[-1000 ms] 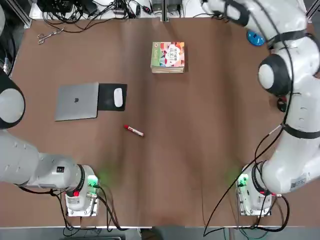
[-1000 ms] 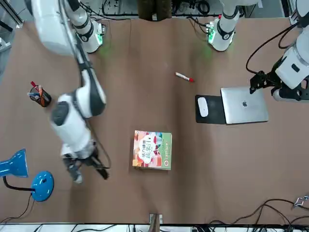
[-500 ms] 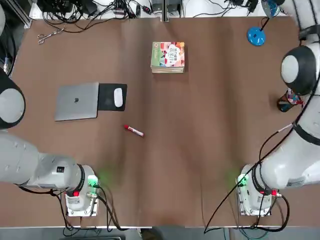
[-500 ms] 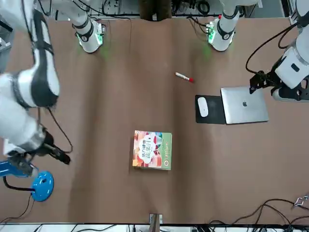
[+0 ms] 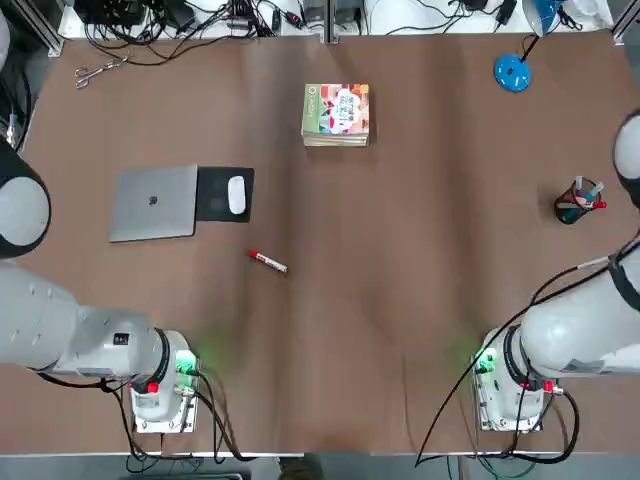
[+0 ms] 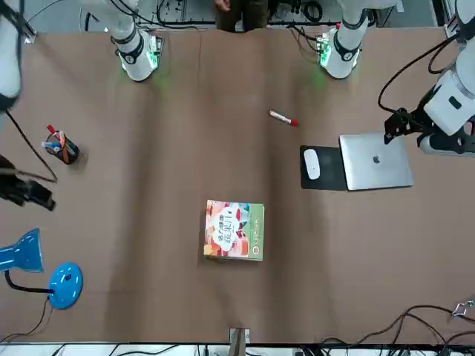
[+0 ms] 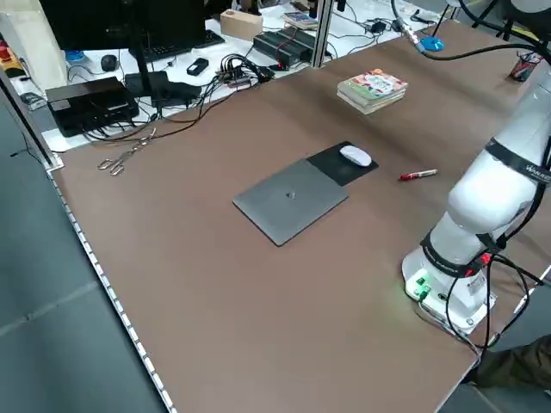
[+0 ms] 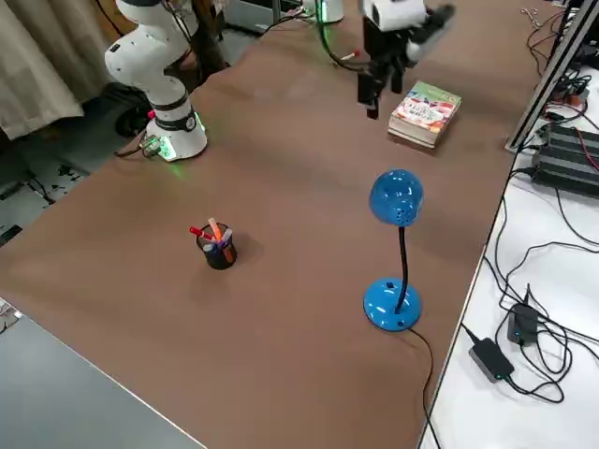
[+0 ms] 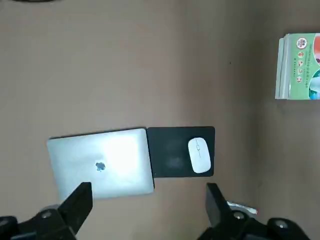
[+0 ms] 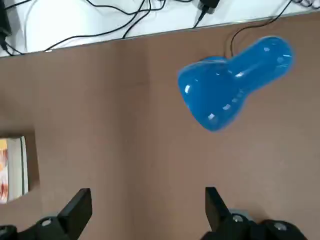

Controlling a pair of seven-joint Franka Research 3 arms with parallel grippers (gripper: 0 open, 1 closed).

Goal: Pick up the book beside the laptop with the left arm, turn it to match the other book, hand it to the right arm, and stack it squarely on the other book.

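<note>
Nearby, both jaws gape empty; mouse pad point(image 5: 224, 193) touches laptop point(image 5: 154, 202), pen point(image 5: 267, 262) apart.

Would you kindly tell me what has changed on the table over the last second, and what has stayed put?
The right arm has swung away from beside the book, toward its own side of the table; its right gripper now hangs open and empty at the edge, near the pen cup and blue lamp. The book stack, the laptop, the red marker and the left gripper above the laptop have not moved.
</note>
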